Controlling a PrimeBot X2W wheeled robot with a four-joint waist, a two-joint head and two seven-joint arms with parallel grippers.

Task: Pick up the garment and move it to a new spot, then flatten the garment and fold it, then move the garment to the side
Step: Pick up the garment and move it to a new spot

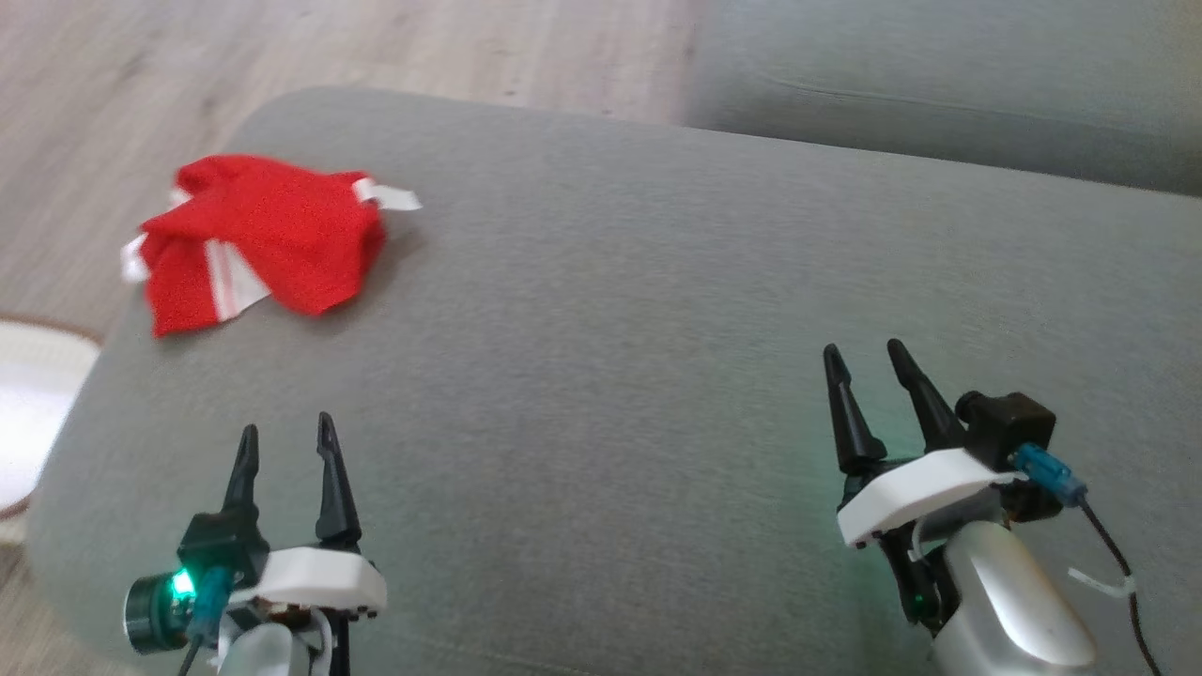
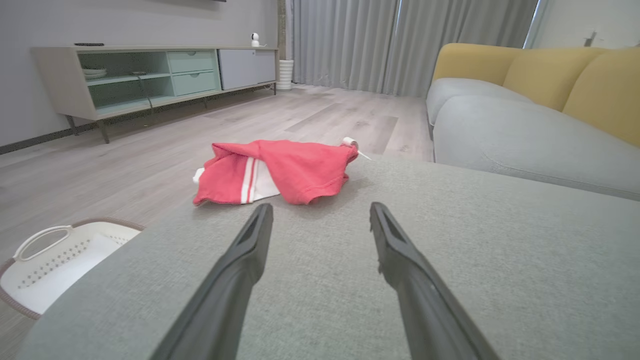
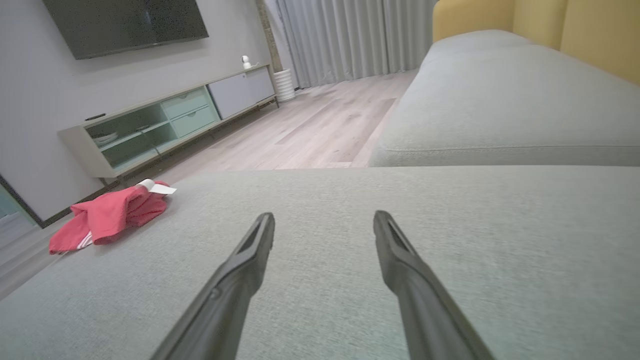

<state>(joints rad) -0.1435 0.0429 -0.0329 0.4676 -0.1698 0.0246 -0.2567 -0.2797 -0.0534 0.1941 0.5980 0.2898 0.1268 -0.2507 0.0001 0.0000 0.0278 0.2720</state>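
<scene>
The left fingers (image 1: 331, 469) stand spread apart with nothing between them, low over the near left part of the grey cushion (image 1: 610, 329). The right fingers (image 1: 847, 413) are spread just as wide and also hold nothing, over the near right part. In the left wrist view, the left fingers (image 2: 250, 250) point at the garment (image 2: 290, 170), which lies well apart from them.

Both forearms are cut off by the bottom edge of the head view. A white basket (image 1: 38, 413) beside the cushion is cut by the left edge; its perforated wall and a handle show in the left wrist view (image 2: 60, 255), but what it holds cannot be made out.

The garment (image 1: 272, 235) lies crumpled at the far left corner of the cushion, close to the edge. It is red with white stripes and white trim, and a white tag (image 1: 390, 195) sticks out on its right side. It is folded over itself, so its cut and kind are hard to tell. In the right wrist view it appears as a low red heap (image 3: 110, 212), far left of the right fingers (image 3: 395, 255).
</scene>
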